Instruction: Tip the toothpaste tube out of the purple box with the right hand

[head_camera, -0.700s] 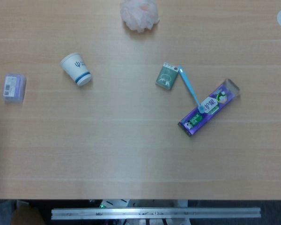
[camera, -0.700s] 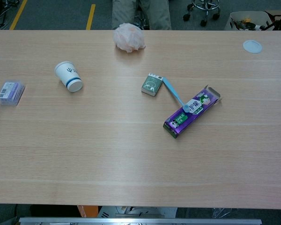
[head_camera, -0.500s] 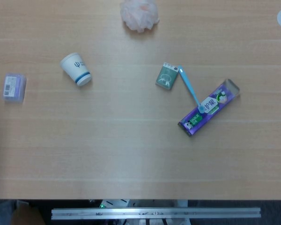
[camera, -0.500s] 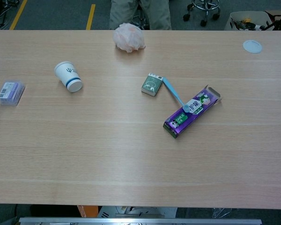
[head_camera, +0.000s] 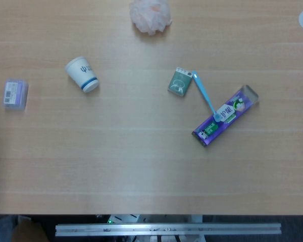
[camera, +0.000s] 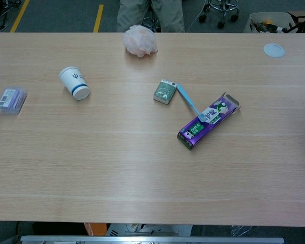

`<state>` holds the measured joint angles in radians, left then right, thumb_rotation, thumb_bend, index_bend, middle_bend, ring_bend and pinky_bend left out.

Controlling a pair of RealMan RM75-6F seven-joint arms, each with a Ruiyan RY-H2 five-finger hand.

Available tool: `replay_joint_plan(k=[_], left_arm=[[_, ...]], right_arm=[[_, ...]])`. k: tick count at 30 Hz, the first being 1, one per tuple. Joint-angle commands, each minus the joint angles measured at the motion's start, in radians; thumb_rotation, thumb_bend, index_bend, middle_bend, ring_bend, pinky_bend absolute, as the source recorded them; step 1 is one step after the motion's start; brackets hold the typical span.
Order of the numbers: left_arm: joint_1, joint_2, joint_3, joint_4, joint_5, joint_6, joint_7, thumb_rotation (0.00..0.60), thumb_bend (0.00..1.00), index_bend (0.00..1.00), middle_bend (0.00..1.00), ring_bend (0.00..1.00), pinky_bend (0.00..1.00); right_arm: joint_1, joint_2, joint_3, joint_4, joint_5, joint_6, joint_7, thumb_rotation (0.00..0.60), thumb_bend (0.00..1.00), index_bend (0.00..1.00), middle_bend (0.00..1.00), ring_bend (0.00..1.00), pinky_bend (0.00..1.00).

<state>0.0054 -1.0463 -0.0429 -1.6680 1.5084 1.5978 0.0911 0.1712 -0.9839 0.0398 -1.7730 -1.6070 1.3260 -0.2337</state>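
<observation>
A long purple toothpaste box (head_camera: 225, 115) (camera: 208, 120) lies flat and slanted on the right half of the wooden table (head_camera: 141, 161), its far right end flap open. The tube inside is hidden from me. A light blue spoon (head_camera: 204, 96) (camera: 188, 104) lies with its head resting on the box's middle. Neither of my hands shows in either view.
A small green box (head_camera: 179, 82) lies just left of the spoon. A white paper cup (head_camera: 82, 74) lies tipped at the left, a small purple pack (head_camera: 15, 94) at the far left, a pink bath puff (head_camera: 150, 15) at the back, a white lid (camera: 274, 50) far right.
</observation>
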Motion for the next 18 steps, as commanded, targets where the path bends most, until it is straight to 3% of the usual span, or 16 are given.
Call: replay_joint_plan(k=[1, 12, 18], left_arm=[[0.003, 0.003, -0.001, -0.004, 0.000, 0.006, 0.001, 0.600, 0.33, 0.23, 0.20, 0.18, 0.19], [0.025, 0.009, -0.002, -0.012, -0.010, 0.033, -0.004, 0.600, 0.33, 0.23, 0.20, 0.18, 0.19], [0.037, 0.010, 0.000, -0.010, -0.014, 0.045, -0.011, 0.600, 0.33, 0.23, 0.20, 0.18, 0.19]], right_arm=[[0.108, 0.023, 0.001, -0.044, -0.018, -0.159, -0.031, 0.600, 0.08, 0.23, 0.31, 0.22, 0.29], [0.339, -0.068, 0.019, -0.062, 0.069, -0.517, -0.114, 0.600, 0.08, 0.20, 0.33, 0.22, 0.29], [0.431, -0.168, 0.032, -0.040, 0.143, -0.625, -0.215, 0.600, 0.08, 0.16, 0.33, 0.22, 0.30]])
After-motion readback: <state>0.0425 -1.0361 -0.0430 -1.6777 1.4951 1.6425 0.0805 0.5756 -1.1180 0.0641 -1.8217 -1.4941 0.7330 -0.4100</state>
